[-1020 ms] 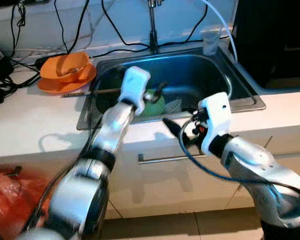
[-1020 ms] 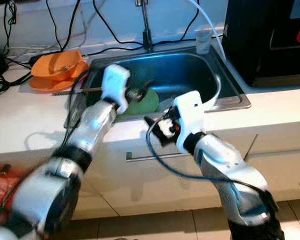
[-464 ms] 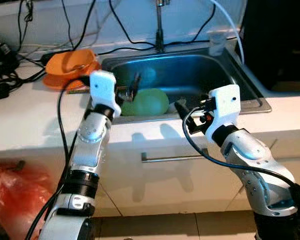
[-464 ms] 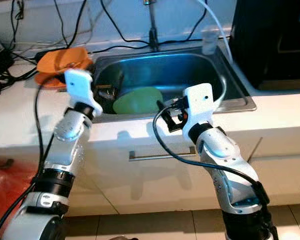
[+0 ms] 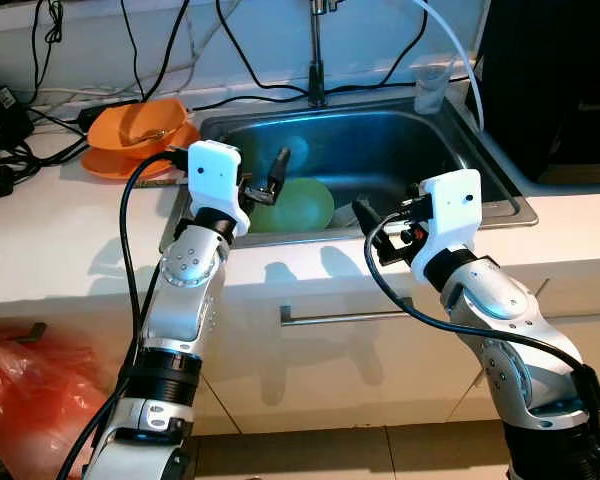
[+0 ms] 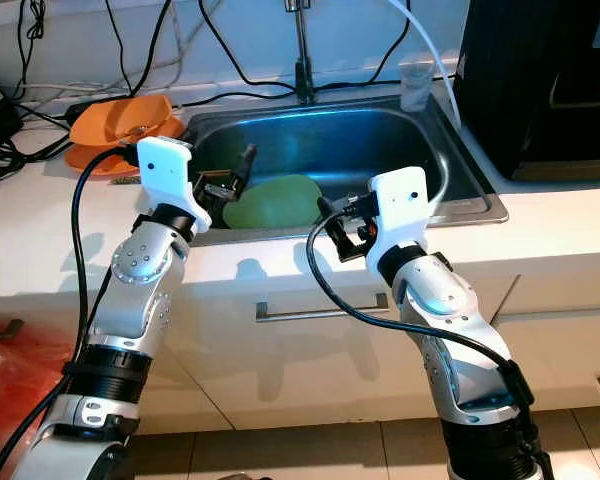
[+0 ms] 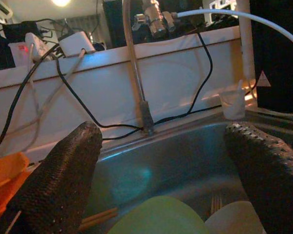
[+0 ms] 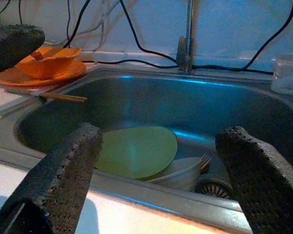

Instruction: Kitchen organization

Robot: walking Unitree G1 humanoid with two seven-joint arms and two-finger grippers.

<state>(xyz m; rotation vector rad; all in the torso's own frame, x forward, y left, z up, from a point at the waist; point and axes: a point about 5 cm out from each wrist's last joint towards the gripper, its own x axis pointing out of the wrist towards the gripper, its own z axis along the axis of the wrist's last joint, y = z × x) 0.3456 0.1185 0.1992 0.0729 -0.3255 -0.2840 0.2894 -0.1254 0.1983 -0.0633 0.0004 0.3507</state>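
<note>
- the left hand (image 5: 270,187) hovers over the near left edge of the sink (image 5: 480,165), its two black fingers (image 7: 63,175) spread wide and holding nothing.
- the right hand (image 5: 365,215) hangs over the sink's front rim, right of centre, fingers (image 8: 58,170) parted and empty as well.
- a green plate (image 5: 292,204) lies in the bottom of the sink, tilted, just beyond and below the left hand's fingertips and to the left of the right hand; neither hand touches it.
- in the right wrist view the green plate (image 8: 136,150) sits between the two spread fingers, resting partly on a white bowl (image 8: 183,173) with a fork (image 8: 205,160) beside it, close to the drain (image 8: 216,187).
- an orange bowl (image 5: 138,128) stands on an orange plate (image 5: 110,165) on the white tabletop (image 5: 50,235) left of the sink, well apart from both hands.
- wooden chopsticks (image 8: 49,95) lie at the sink's left edge, just beside the orange plate.
- the faucet (image 5: 317,50) rises at the back rim of the sink, with a clear plastic cup (image 5: 430,90) at the back right corner.
- black cables (image 5: 150,50) run along the wall behind the tabletop.
- a red plastic bag (image 5: 25,400) sits on the floor at the left, below the tabletop.
</note>
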